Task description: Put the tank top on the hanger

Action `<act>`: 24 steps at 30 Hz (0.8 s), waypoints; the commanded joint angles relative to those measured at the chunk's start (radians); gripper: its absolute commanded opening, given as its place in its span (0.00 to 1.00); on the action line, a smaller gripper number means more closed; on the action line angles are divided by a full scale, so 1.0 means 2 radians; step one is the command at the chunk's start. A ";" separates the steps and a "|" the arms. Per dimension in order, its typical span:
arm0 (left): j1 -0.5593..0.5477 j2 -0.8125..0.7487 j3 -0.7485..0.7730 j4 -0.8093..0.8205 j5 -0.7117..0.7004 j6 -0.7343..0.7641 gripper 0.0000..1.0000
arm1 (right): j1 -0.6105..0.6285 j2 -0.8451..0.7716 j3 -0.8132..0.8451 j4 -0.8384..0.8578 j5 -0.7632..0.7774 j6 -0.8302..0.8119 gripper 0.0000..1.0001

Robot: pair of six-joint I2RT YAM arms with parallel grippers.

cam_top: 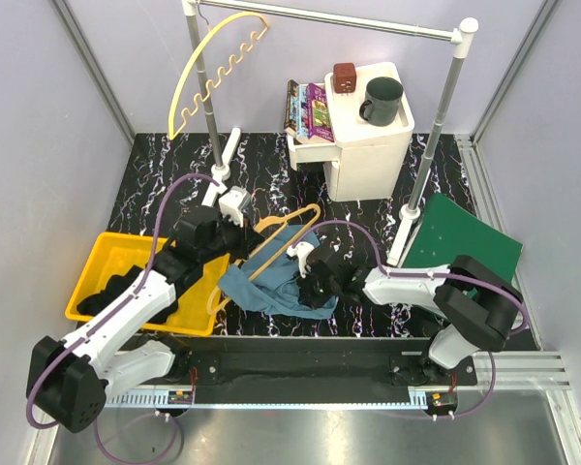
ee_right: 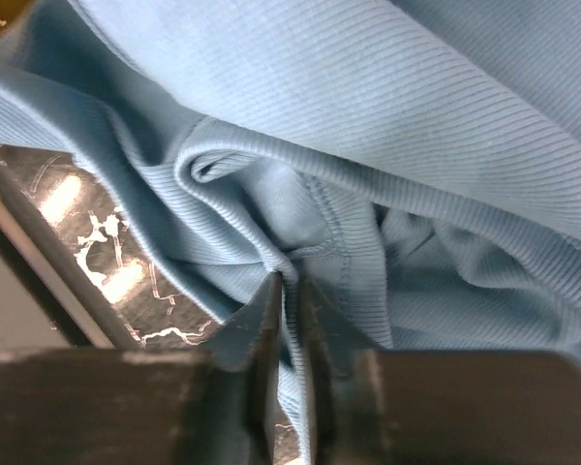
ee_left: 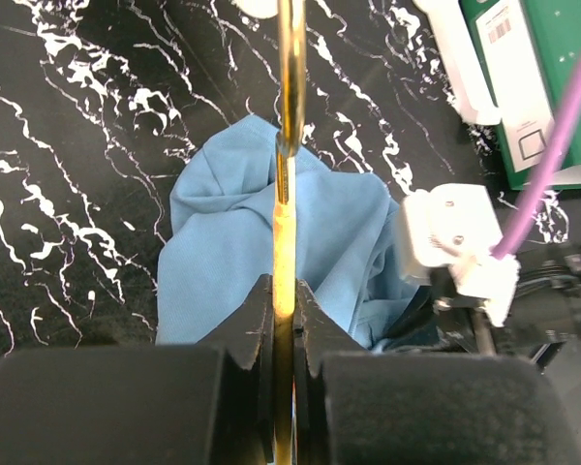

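Note:
The teal-blue tank top (cam_top: 271,281) lies crumpled on the dark marbled table, partly over the orange-yellow hanger (cam_top: 279,232). My left gripper (cam_top: 234,235) is shut on the hanger; in the left wrist view the hanger's bar (ee_left: 289,145) runs straight up from between the closed jaws (ee_left: 283,310) over the tank top (ee_left: 232,242). My right gripper (cam_top: 315,283) is shut on a fold of the tank top; the right wrist view shows ribbed blue fabric (ee_right: 387,126) pinched between the fingers (ee_right: 289,291). Part of the hanger is hidden under the cloth.
A yellow bin (cam_top: 102,262) holding black cloth stands at the left. A clothes rail (cam_top: 329,19) carries a paler arched hanger (cam_top: 213,73). A white cabinet (cam_top: 368,145) bears a mug (cam_top: 381,100) and books. A green board (cam_top: 465,242) leans at the right.

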 commanded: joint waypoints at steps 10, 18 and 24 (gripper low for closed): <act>0.000 -0.045 -0.005 0.043 0.006 -0.009 0.00 | -0.044 -0.120 0.015 -0.066 0.117 0.052 0.00; 0.000 -0.082 -0.022 0.058 0.007 -0.011 0.00 | -0.179 -0.166 -0.010 -0.064 0.063 0.100 0.00; -0.004 -0.092 -0.031 0.078 0.032 -0.005 0.00 | -0.246 -0.162 0.001 -0.048 0.022 0.113 0.00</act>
